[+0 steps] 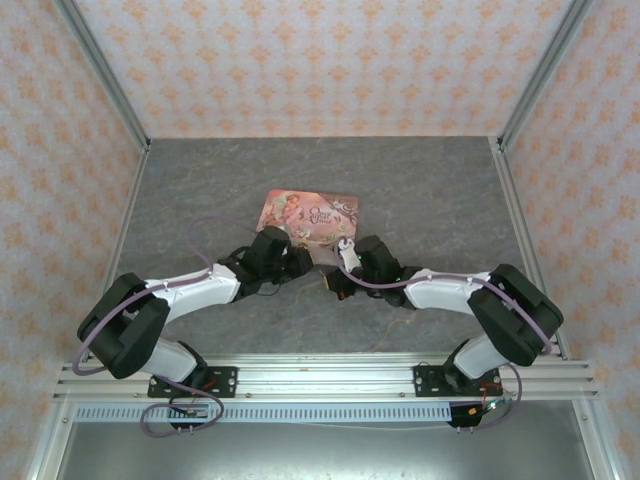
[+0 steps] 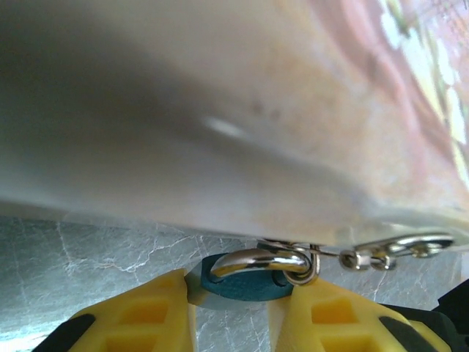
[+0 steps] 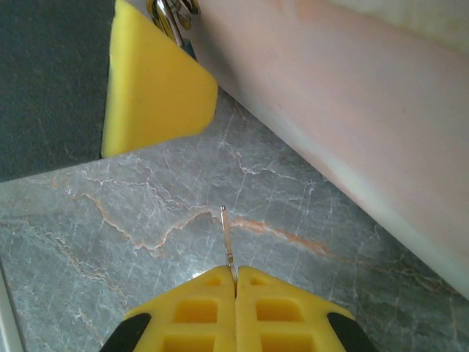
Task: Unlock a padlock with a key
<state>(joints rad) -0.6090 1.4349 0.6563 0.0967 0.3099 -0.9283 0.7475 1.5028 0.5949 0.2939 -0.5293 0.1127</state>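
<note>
At the tin's (image 1: pixel 308 215) near edge, seen from above, the two arms meet on the grey marbled table (image 1: pixel 430 190). The left claw (image 1: pixel 298 262) is just beside that edge and the right claw (image 1: pixel 333 280) is close to it, a little further from the tin.

In the left wrist view, the tin's wall (image 2: pixel 220 110) is a pale blur across the upper part. Right below it sits the padlock (image 2: pixel 245 284), a small teal body held between the left claw's (image 2: pixel 234 293) yellow fingers (image 2: pixel 146 315), one on each side. The jaws are narrow, closed on it. Its shackle (image 2: pixel 253 260) points up towards the tin and meets a short run of silvery rings (image 2: pixel 388 253) that lies along the tin's lower edge. Whether the rings are fixed to the tin cannot be told.

In the right wrist view, the right claw (image 3: pixel 235 275) is pressed together on the key (image 3: pixel 228 242). The key is a thin metal blade seen edge-on, standing out from between the fingertips over the table (image 3: pixel 110 242). The tin's side (image 3: pixel 352 110) runs diagonally across the upper right, apart from the key's tip. At upper left, one yellow finger of the left claw (image 3: pixel 154 88) rests by the tin, well apart from the key.
</note>
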